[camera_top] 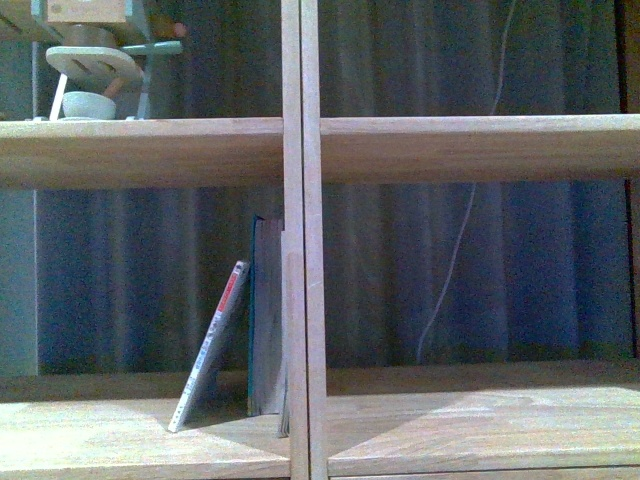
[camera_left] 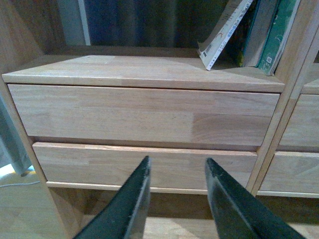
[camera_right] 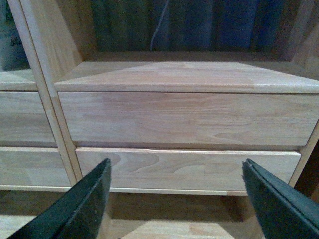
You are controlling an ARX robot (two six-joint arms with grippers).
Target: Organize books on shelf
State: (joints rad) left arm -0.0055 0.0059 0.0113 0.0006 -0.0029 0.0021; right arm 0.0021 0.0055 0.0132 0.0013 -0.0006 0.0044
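You were looking at a home-like room: a light-wood shelf (camera_top: pixel 300 150) with drawer fronts (camera_left: pixel 144 114) stood before dark blue curtains (camera_top: pixel 420 270), holding three books (camera_top: pixel 250 330) and wooden toy-like ornaments (camera_top: pixel 95 60), with a wood floor (camera_left: pixel 25 214) below.

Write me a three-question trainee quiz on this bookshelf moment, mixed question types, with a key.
1. True or false: the thin paperback stands fully upright.
2. Which compartment of the shelf holds the dark-teal book? A) left of the central divider B) right of it
3. Fill in: both the left gripper and the right gripper are ____ and empty.

Key: 1 false, it leans toward the teal book. 2 A. 3 open.
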